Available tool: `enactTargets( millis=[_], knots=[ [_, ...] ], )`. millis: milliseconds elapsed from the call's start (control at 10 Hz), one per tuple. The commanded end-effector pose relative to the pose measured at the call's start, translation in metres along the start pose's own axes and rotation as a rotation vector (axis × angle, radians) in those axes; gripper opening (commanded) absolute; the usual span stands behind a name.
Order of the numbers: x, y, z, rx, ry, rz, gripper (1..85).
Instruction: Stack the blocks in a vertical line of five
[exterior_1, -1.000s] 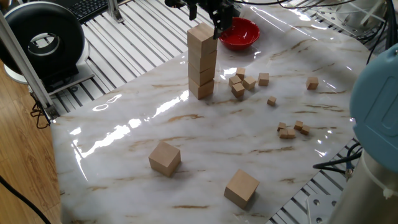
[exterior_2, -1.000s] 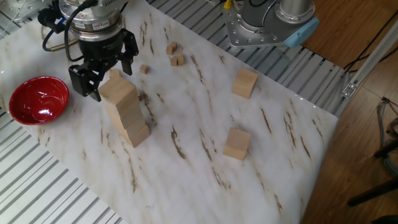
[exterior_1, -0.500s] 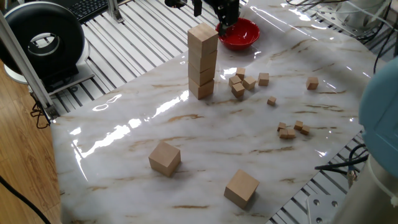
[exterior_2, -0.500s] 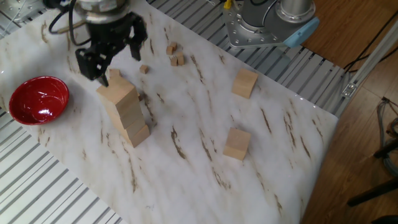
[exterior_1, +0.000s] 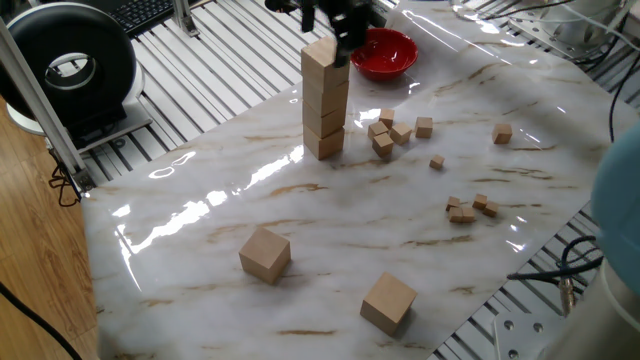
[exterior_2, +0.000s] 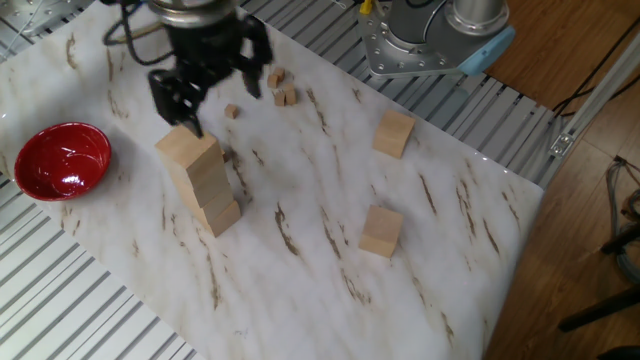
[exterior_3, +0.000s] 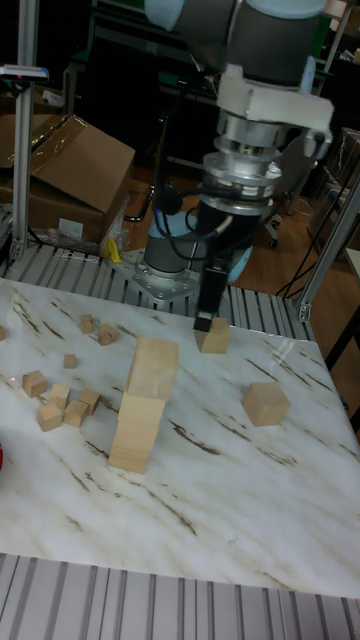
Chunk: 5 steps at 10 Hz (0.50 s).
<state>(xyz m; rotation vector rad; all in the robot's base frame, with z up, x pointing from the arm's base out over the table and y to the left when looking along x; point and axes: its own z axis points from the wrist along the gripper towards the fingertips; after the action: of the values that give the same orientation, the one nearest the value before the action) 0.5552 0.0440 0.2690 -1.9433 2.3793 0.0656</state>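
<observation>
One fixed view puts two loose blocks (exterior_1: 388, 302) (exterior_1: 265, 253) near, well apart. Farther back the stack (exterior_1: 324, 100) stands, by my count, four high. Above its top the gripper (exterior_2: 222, 92) hangs, jaws spread, empty.

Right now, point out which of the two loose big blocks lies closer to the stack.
The block on the stack's side of the table is closer; the other block lies further out toward the table edge.
</observation>
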Motion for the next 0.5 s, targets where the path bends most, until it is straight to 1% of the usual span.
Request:
enactTargets(
  millis=[0,100,200,300,400],
  knots=[
    [-0.062,0.012,0.007,0.023,-0.028,0.128,85.0],
    [-0.077,0.018,0.012,0.039,-0.018,0.169,85.0],
    [-0.089,0.023,0.02,0.058,-0.02,0.202,85.0],
    [-0.104,0.027,0.031,0.079,-0.035,0.253,85.0],
    [-0.116,0.028,0.042,0.09,-0.054,0.289,85.0]
  ],
)
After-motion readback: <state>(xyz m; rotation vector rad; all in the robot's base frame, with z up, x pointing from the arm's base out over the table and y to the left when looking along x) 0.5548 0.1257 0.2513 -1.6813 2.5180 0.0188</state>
